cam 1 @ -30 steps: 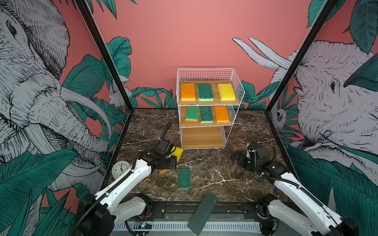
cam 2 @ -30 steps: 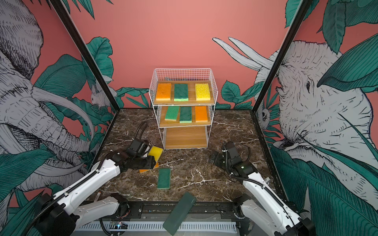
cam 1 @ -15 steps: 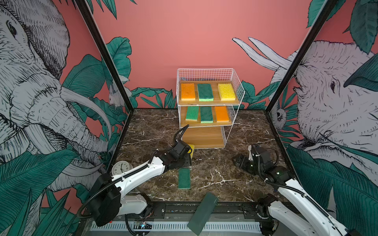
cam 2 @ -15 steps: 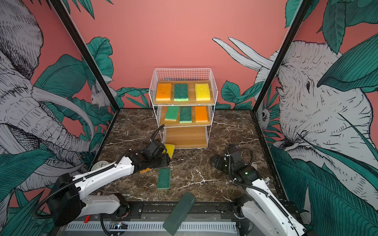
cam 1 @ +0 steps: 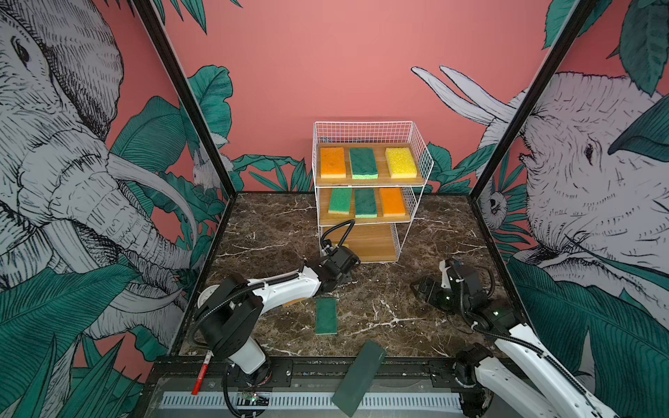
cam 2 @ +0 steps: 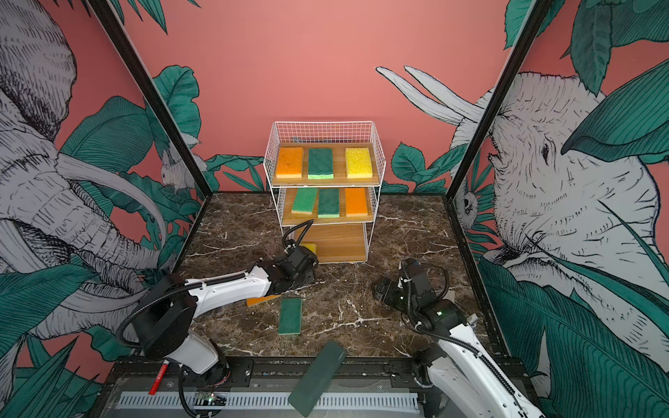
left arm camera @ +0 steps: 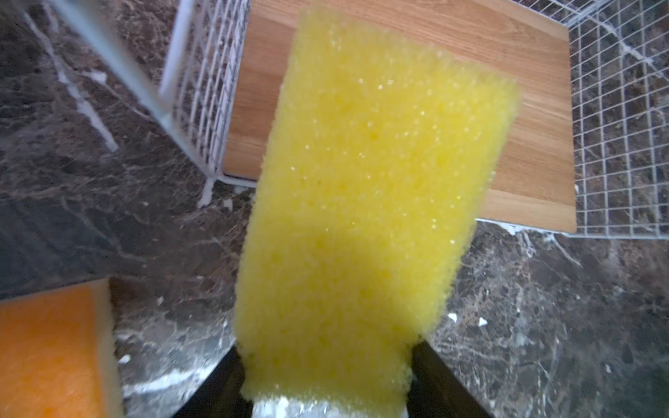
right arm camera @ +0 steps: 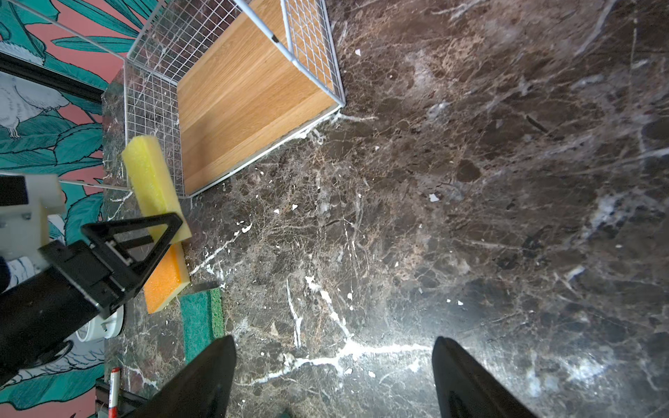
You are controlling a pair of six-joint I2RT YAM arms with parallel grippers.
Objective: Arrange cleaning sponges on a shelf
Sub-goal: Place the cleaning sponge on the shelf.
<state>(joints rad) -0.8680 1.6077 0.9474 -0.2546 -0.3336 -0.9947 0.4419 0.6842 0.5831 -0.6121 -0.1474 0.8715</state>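
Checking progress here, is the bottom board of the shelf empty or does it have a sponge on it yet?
Empty. The bottom board is bare wood; the yellow sponge is in the left hand, reaching over the board's front edge.

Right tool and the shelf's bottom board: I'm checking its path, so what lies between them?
Only bare marble tabletop. In the right wrist view the stretch from the right tool to the shelf's bottom board holds no sponge.
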